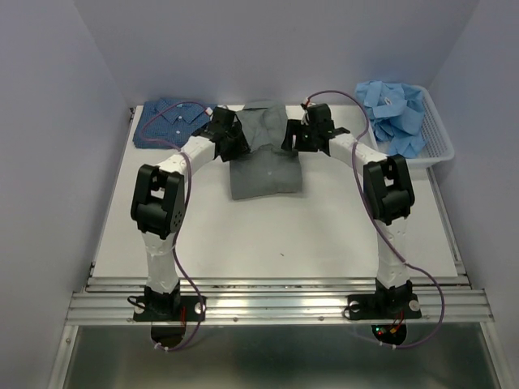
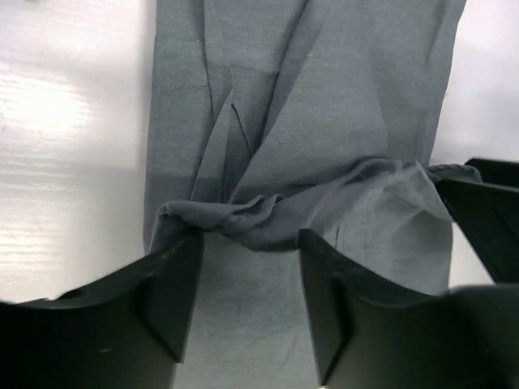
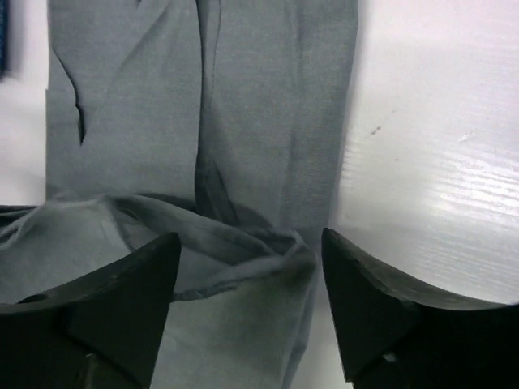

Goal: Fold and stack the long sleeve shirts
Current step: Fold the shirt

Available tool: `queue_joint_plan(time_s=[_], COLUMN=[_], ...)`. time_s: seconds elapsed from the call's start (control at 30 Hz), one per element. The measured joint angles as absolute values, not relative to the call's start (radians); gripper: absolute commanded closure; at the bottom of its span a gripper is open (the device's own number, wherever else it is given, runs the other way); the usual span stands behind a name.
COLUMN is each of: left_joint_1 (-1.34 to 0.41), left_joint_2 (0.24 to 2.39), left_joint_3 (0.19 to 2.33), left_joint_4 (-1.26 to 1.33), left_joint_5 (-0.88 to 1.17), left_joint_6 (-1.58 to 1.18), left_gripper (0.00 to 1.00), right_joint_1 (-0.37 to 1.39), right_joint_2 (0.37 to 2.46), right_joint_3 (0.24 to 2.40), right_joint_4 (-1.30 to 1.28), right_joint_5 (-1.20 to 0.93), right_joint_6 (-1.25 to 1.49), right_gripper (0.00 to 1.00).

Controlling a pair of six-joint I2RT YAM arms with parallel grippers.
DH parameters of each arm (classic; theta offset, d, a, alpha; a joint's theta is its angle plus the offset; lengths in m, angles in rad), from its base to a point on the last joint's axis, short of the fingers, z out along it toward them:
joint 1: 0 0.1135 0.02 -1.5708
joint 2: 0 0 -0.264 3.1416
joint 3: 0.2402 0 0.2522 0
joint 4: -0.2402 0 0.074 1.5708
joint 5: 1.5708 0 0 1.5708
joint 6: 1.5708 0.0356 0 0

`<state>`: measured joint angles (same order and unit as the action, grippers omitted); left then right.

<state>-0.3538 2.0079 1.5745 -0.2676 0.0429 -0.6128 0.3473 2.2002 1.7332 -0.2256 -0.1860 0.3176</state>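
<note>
A plain grey shirt [image 1: 263, 166] lies partly folded at the table's back centre. My left gripper [image 1: 229, 139] is open over its left side; in the left wrist view the fingers [image 2: 174, 284] straddle a bunched ridge of grey cloth [image 2: 259, 219]. My right gripper [image 1: 298, 136] is open over its right side; in the right wrist view a rumpled grey fold [image 3: 235, 243] lies between the jaws. A folded dark blue patterned shirt [image 1: 169, 121] lies at the back left. Light blue shirts [image 1: 395, 113] are heaped in the white basket [image 1: 438, 146].
The basket stands at the back right corner, next to the right arm. The patterned shirt sits just left of my left gripper. White table [image 1: 276, 235] lies in front of the grey shirt. The enclosure walls close in at the back and sides.
</note>
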Motion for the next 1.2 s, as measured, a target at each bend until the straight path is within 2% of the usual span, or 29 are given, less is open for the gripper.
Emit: queue_joint_plan(time_s=[0.03,0.07,0.1,0.23,0.4,0.53,0.67,0.87,1.2], left_joint_1=[-0.354,-0.354,-0.354,-0.354,-0.355,-0.359,-0.364,-0.421,-0.427], left_joint_2=[2.008,2.008,2.008,1.987,1.883,1.734,1.603,1.593,1.846], left_joint_3=[1.580,1.585,1.588,1.590,1.560,1.462,1.333,1.174,1.163], left_joint_4=[-0.270,-0.270,-0.270,-0.281,-0.281,-0.242,-0.199,-0.073,0.034], left_joint_5=[0.048,0.051,0.053,0.056,0.065,0.078,0.116,0.230,0.293], left_joint_6=[-0.608,-0.601,-0.599,-0.591,-0.591,-0.598,-0.624,-0.689,-0.734], left_gripper=[0.26,0.08,0.01,0.01,0.01,0.01,0.01,0.01,0.01], right_joint_1=[0.347,0.346,0.346,0.346,0.346,0.346,0.346,0.374,0.385], right_joint_2=[2.200,2.200,2.197,2.167,1.997,1.804,1.683,1.736,2.031], right_joint_3=[1.739,1.740,1.741,1.739,1.652,1.514,1.299,1.161,1.234], right_joint_4=[-0.226,-0.224,-0.223,-0.236,-0.231,-0.159,0.032,0.128,0.174], right_joint_5=[-0.195,-0.199,-0.205,-0.235,-0.321,-0.448,-0.679,-0.821,-0.799], right_joint_6=[0.317,0.318,0.310,0.309,0.322,0.372,0.494,0.588,0.596], right_gripper=[0.00,0.00,0.00,0.00,0.00,0.00,0.00,0.00,0.00])
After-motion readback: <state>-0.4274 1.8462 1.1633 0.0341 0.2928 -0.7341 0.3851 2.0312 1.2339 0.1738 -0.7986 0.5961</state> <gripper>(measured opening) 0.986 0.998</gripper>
